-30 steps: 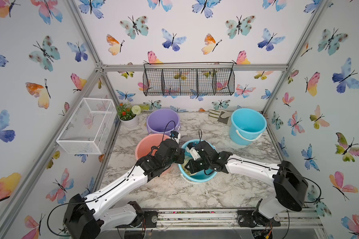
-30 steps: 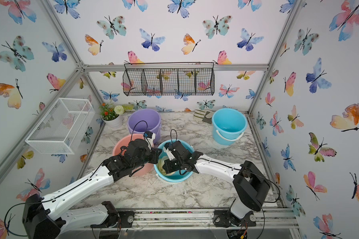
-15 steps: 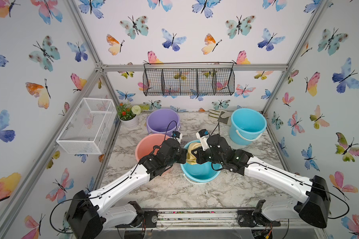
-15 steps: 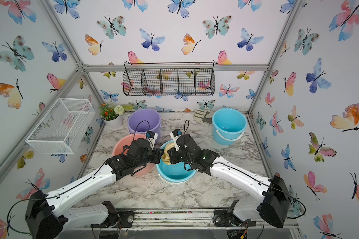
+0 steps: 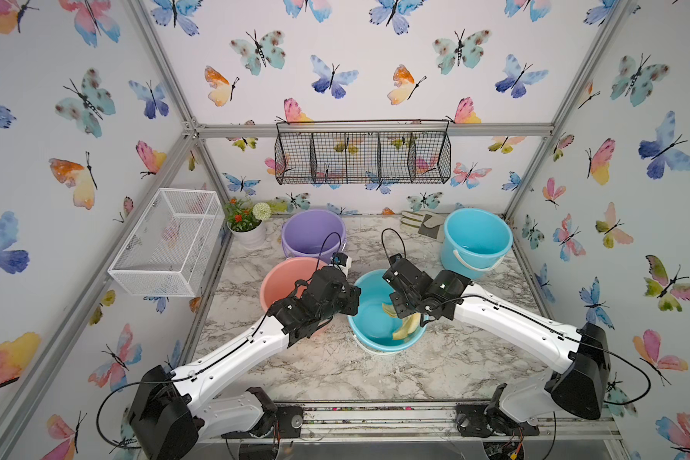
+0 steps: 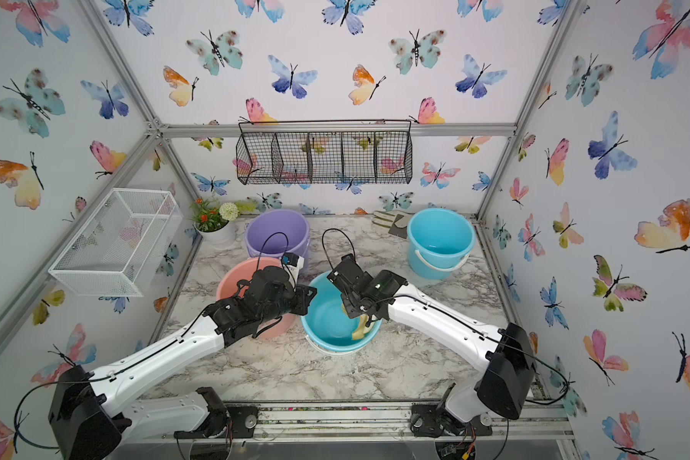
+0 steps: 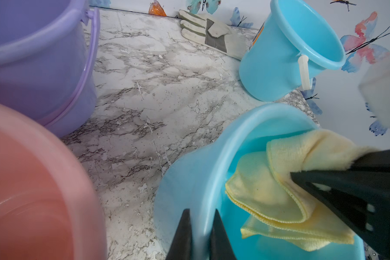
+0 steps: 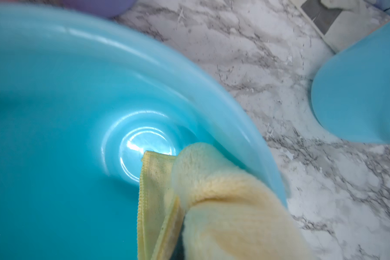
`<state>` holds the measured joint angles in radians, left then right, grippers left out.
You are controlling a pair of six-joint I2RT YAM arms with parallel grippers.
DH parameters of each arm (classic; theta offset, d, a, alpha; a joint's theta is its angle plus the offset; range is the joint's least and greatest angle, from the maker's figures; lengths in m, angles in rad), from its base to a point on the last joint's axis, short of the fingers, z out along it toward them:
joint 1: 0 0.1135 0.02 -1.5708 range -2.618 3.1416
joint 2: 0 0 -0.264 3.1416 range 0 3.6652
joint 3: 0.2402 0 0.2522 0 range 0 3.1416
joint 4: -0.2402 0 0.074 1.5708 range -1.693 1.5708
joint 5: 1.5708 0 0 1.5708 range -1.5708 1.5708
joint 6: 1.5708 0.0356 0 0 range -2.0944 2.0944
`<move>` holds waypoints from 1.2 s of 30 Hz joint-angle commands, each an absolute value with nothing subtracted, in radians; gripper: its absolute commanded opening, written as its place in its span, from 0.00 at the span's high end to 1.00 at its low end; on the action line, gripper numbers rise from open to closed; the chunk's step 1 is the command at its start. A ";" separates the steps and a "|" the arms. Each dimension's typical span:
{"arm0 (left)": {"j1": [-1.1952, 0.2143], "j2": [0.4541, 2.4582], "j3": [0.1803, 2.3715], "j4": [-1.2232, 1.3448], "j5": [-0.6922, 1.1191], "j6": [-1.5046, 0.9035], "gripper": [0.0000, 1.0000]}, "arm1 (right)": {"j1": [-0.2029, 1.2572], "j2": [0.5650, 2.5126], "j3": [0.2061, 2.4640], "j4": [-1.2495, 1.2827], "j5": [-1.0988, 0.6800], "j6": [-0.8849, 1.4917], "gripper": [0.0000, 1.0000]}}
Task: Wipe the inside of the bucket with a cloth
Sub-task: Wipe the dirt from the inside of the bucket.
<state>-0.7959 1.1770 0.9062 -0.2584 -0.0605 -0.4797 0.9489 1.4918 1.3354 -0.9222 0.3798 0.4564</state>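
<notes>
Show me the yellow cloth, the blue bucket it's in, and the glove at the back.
Pale yellow fabric cloth (image 7: 268, 195): left wrist view, folded middle.
Round blue plastic bucket (image 8: 54, 112): right wrist view, bare inner wall.
Beige fabric glove with grey patch (image 5: 422, 225): a top view, palm.

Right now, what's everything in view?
near bucket: one, blue, table centre
far bucket: one, blue, back right
purple bucket: one, purple, back centre
pink bucket: one, pink, beside near bucket
cloth: one, pale yellow, inside near bucket
work glove: one, beige-grey, beside far bucket
flower pot: one, white, back left
wire basket: one, black, back wall
mesh basket: one, white, left wall
left gripper: fingers shut on near bucket's rim
right gripper: fingers shut on cloth
</notes>
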 commanded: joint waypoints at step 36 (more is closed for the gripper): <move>-0.800 1.200 0.947 -0.239 -0.003 -0.472 1.00 | 0.953 1.370 0.919 0.151 0.198 0.472 0.98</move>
<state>-0.7914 1.2034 0.9245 -0.2386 -0.0357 -0.4740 0.9596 1.3987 0.9356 0.0113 -0.0532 0.5777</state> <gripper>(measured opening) 0.120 0.071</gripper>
